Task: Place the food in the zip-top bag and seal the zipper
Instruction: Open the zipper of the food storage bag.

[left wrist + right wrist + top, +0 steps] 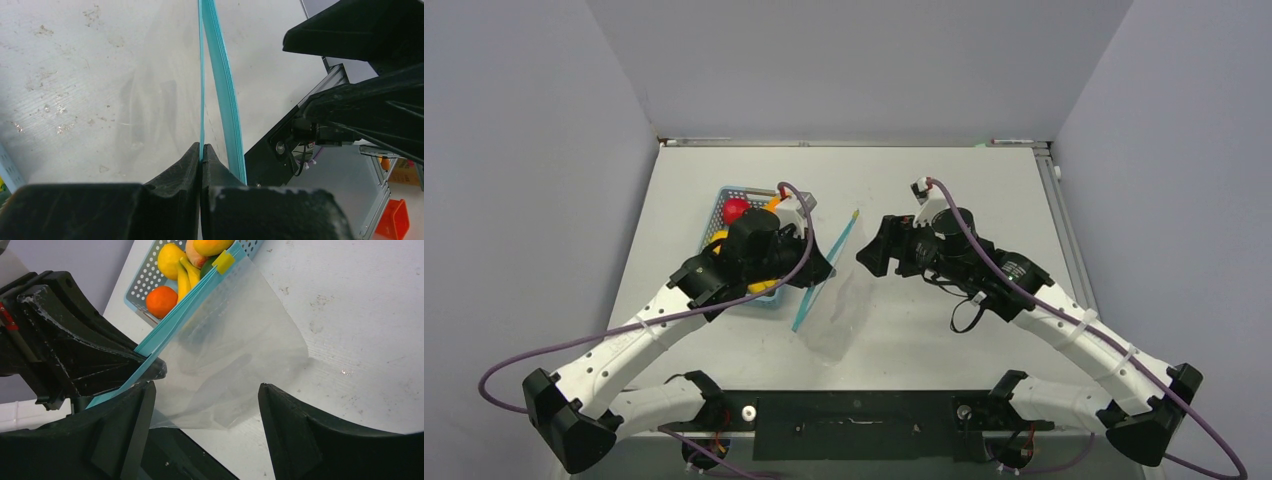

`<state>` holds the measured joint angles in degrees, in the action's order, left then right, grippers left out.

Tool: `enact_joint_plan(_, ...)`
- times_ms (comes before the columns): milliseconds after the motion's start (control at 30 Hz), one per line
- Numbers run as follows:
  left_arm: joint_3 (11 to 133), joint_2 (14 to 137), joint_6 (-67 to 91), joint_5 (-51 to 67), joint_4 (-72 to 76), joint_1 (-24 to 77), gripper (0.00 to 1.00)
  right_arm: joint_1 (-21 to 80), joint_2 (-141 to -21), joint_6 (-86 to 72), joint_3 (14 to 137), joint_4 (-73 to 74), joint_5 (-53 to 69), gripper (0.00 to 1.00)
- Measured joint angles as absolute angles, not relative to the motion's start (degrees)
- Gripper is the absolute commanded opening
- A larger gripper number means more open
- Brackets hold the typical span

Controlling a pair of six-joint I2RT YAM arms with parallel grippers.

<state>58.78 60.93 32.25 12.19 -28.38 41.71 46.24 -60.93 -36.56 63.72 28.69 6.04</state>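
Here the left fingers were clenched on one lip of the zipper, pinching the thin blue strip near its middle, while the other lip bowed away from it, so the mouth stood slightly parted there. The bag hung from that grip between the two arms, its blue edge running slantwise away from the arms' bases and its clear, creased body slumping down onto the counter. A small yellow tab sat at the far end of the zipper, close to the basket. The food lay in that basket, just to the left of the bag: an orange fruit, a yellow one, a banana and a red piece could be made out, partly hidden in the top view by the left arm above them. The right fingers were released, spread wide and grasping nothing, facing the clear side of the bag from the right and not touching it.
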Motion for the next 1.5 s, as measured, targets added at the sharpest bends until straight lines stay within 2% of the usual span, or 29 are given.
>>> enact_joint_plan(500, 62.1, 64.5, 32.2, 6.3, -28.2, 48.4, 0.0, 50.3, -66.4, -38.9, 66.5, 26.0, 4.2, 0.81)
enact_joint_plan(1167, 62.1, 63.9, 32.3, 4.5, -28.5, 48.7, 0.0, 52.2, -68.0, -39.9, 66.5, 26.2, -1.4, 0.77)
enact_joint_plan(1500, 62.1, 61.8, 32.2, 4.4, -28.6, 48.7, 0.0, 52.8, -69.9, -40.2, 66.5, 26.2, -3.1, 0.66)
